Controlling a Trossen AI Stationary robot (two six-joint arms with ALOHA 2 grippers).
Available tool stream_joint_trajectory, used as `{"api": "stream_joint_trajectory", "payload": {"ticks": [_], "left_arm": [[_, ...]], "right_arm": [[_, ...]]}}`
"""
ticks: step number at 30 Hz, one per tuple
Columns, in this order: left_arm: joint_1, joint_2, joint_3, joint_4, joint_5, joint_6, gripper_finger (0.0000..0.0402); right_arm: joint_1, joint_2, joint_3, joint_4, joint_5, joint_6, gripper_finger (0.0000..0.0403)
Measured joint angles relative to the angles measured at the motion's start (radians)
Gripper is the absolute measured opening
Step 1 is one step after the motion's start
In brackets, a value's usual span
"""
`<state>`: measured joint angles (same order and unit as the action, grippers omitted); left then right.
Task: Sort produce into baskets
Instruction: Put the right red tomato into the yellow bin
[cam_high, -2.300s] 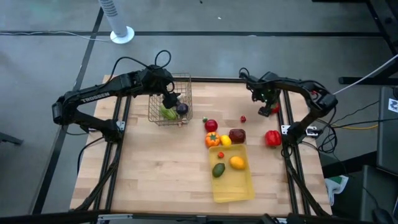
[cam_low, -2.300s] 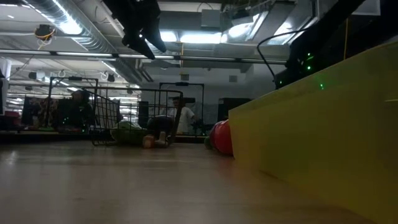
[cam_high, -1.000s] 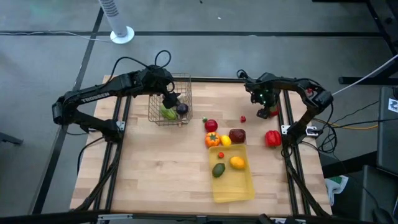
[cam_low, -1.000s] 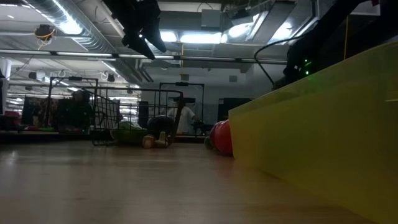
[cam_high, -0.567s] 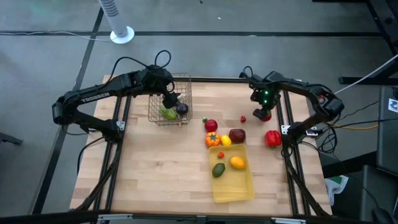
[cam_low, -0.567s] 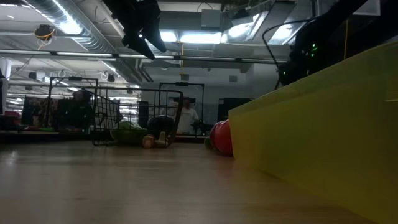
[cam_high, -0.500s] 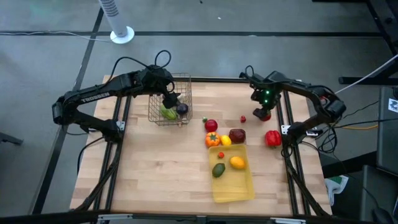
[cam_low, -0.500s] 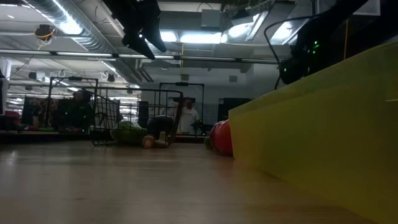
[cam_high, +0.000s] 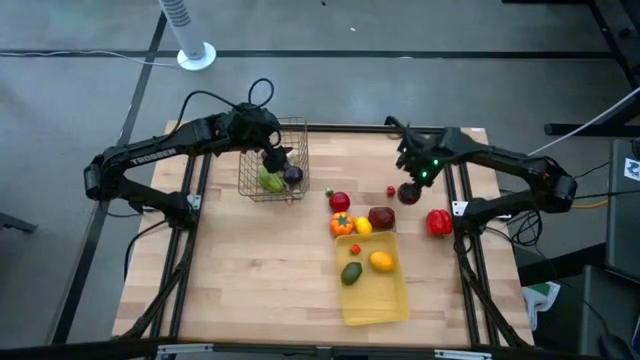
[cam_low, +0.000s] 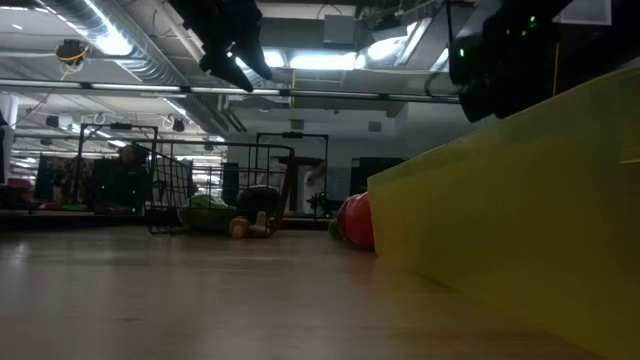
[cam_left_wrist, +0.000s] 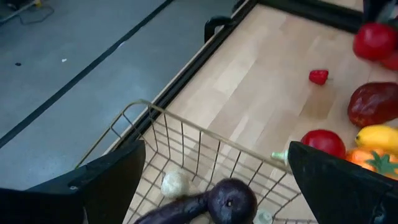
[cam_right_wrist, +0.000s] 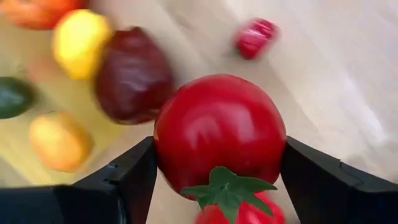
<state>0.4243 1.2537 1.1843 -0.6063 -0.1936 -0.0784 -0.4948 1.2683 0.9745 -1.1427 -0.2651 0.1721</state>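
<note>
A red tomato (cam_right_wrist: 219, 134) is clamped between the fingers (cam_right_wrist: 118, 186) of the right gripper (cam_high: 409, 192), which is held above the table (cam_high: 260, 270) near its far right, just beside a small red piece (cam_high: 391, 191). The left gripper (cam_high: 275, 160) is held over the wire basket (cam_high: 296, 130) at the far left of the table, fingers (cam_left_wrist: 102, 180) spread wide with nothing between them. In the basket lie a green piece (cam_high: 268, 181), a purple eggplant (cam_left_wrist: 211, 202) and a whitish piece (cam_left_wrist: 174, 183). The yellow tray (cam_high: 385, 300) is set at the middle right and holds a green avocado (cam_high: 351, 273), an orange fruit (cam_high: 381, 262) and a small red piece (cam_high: 354, 249). Just beyond the tray's far end lie a red apple (cam_high: 340, 202), an orange pepper (cam_high: 342, 224), a lemon (cam_high: 363, 226) and a dark red fruit (cam_high: 381, 217). A red pepper (cam_high: 438, 222) lies at the right edge of the table
</note>
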Motion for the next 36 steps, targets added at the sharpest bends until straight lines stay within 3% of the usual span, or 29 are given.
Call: {"api": "stream_joint_trajectory", "payload": {"ticks": [13, 17, 21, 29, 36], "left_arm": [[0.0, 0.0, 0.0, 0.021, 0.0, 0.0, 0.0393], [0.0, 0.0, 0.0, 0.021, 0.0, -0.011, 0.0393], [-0.001, 0.0, 0.0, 0.02, 0.0, -0.024, 0.0393], [-0.038, 0.002, 0.0, 0.016, 0.0, -0.021, 0.0393], [-0.084, 0.002, 0.0, 0.016, 0.0, -0.02, 0.0393]], "right_arm": [[0.471, -0.007, 0.0, 0.295, 0.013, 0.302, 0.0287], [0.577, -0.007, 0.0, 0.363, 0.06, 0.357, 0.0287], [0.677, 0.002, 0.001, 0.412, 0.188, 0.359, 0.0287], [0.802, 0.107, 0.001, 0.486, 0.284, 0.355, 0.0287], [0.809, 0.182, 0.001, 0.523, 0.3, 0.354, 0.0287]]}}
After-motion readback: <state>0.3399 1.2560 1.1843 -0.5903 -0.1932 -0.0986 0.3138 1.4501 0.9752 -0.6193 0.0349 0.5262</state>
